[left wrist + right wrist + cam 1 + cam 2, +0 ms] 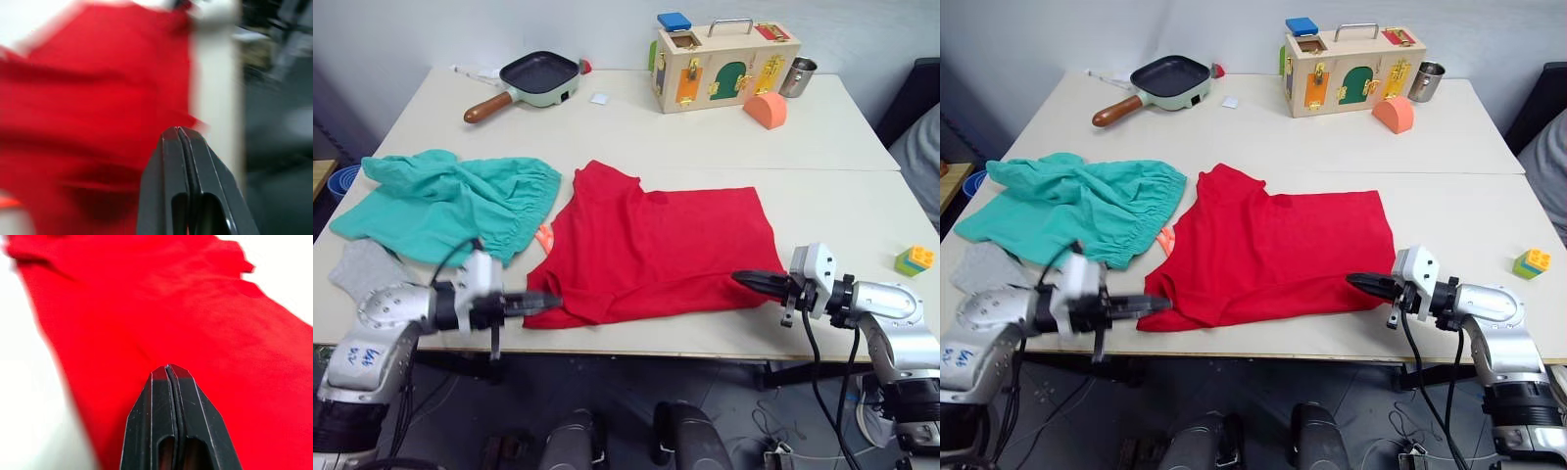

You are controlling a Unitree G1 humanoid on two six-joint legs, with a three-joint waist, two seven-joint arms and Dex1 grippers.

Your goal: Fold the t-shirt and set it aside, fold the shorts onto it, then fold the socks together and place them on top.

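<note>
The red t-shirt (656,245) lies spread flat on the middle of the table. To its left the teal shorts (450,206) are crumpled, with an orange drawstring (544,236) showing at their edge. Part of the grey socks (362,269) pokes out from under the shorts, by the front left edge. My left gripper (553,301) is shut, its tip at the shirt's near left corner. My right gripper (740,279) is shut too, with its tip at the shirt's near right corner. In both wrist views the fingers (182,147) (168,377) are pressed together over red cloth with nothing seen between them.
At the back of the table are a frying pan (533,76), a wooden latch box (722,64), an orange block (765,110) and a metal cup (799,76). A small toy-brick stack (914,259) sits near the right edge. The table's front edge runs just below both grippers.
</note>
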